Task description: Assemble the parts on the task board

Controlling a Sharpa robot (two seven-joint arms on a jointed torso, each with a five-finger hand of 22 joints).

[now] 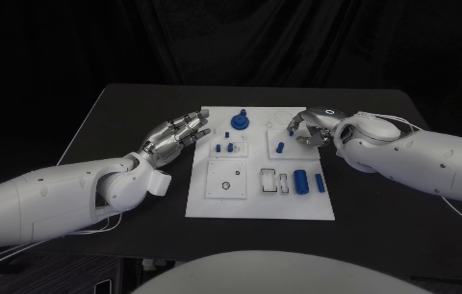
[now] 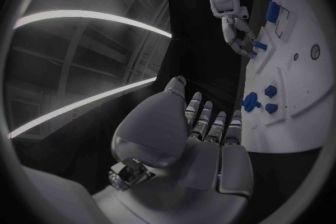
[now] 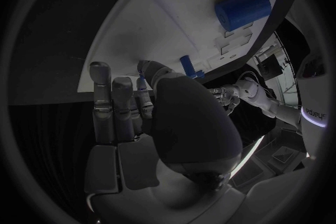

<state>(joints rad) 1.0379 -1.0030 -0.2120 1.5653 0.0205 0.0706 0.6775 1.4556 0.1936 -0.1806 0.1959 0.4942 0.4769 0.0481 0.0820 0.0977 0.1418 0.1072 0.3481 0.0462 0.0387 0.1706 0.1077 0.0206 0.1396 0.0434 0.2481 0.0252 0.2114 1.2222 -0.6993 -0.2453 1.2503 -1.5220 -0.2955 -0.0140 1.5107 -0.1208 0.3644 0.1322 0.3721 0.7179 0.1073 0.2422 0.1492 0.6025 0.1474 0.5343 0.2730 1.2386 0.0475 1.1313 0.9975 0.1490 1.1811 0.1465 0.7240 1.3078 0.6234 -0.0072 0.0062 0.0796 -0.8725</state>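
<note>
The white task board [image 1: 217, 204] lies mid-table. On it are a blue knob [image 1: 241, 119], small blue pegs [image 1: 223, 148], an upright blue peg [image 1: 280, 148], a blue cylinder [image 1: 300, 180] and a blue bar [image 1: 318, 182]. My left hand [image 1: 178, 137] hovers at the board's left edge, fingers straight and apart, holding nothing. My right hand [image 1: 310, 128] is curled over the board's far right part, just beyond the upright peg [image 3: 187, 64]. Its thumb [image 3: 168, 87] is held apart from the fingers [image 3: 115, 106]. A bluish sliver shows between them, but I cannot tell if it is a held part.
The board has empty slots [image 1: 274, 180] and a ring recess [image 1: 225, 186] in its near half. Black table [image 1: 125, 117] surrounds the board on all sides. In the left wrist view the right hand [image 2: 234, 31] hangs over the board [image 2: 294, 95].
</note>
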